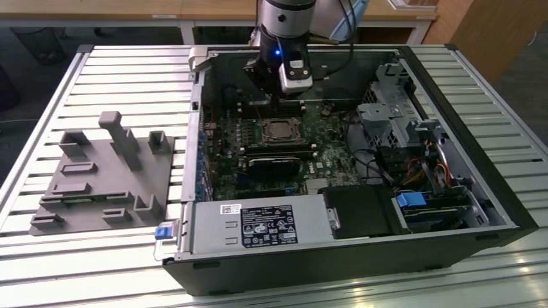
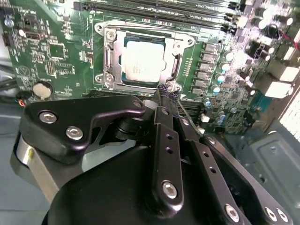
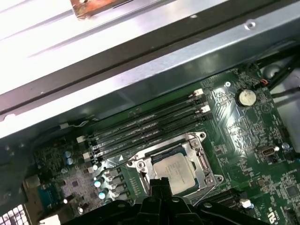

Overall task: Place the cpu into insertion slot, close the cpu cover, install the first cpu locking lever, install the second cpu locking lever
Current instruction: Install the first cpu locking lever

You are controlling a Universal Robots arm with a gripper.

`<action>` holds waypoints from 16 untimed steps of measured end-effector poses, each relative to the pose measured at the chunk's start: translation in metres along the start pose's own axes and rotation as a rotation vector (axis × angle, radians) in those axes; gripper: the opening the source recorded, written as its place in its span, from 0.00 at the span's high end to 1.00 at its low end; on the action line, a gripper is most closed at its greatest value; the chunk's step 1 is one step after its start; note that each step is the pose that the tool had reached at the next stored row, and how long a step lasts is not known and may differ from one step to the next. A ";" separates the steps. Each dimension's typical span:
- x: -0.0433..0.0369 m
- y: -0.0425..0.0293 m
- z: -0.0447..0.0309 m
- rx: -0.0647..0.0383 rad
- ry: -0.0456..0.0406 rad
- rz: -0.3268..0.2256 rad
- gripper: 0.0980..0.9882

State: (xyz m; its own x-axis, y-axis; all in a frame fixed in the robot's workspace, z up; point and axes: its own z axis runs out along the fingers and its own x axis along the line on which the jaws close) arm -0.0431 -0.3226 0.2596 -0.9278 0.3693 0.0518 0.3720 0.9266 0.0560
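The cpu (image 2: 140, 61) shows a pale, smooth metal face, framed by the shiny silvery metal cover (image 2: 110, 58). The circuit board (image 2: 56, 56) is glossy green. The claw (image 2: 165, 93) is matt black with bright screws (image 2: 169, 189).

Nothing can be read with certainty. The white sticker (image 1: 232, 208) and black label (image 1: 268, 226) on the power supply (image 1: 214, 234) carry tiny print, and the cpu (image 2: 140, 61) bears faint lines, all illegible.
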 end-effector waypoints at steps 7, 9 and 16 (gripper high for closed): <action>0.0000 0.0000 0.0000 0.004 0.0039 -0.084 0.99; 0.0000 0.0000 0.0001 0.005 0.0042 -0.107 0.99; -0.0001 0.0000 0.0003 0.008 0.0040 -0.201 0.99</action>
State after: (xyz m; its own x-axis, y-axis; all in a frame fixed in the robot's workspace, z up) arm -0.0431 -0.3226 0.2593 -0.9833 0.1767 0.0443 0.1792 0.9821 0.0580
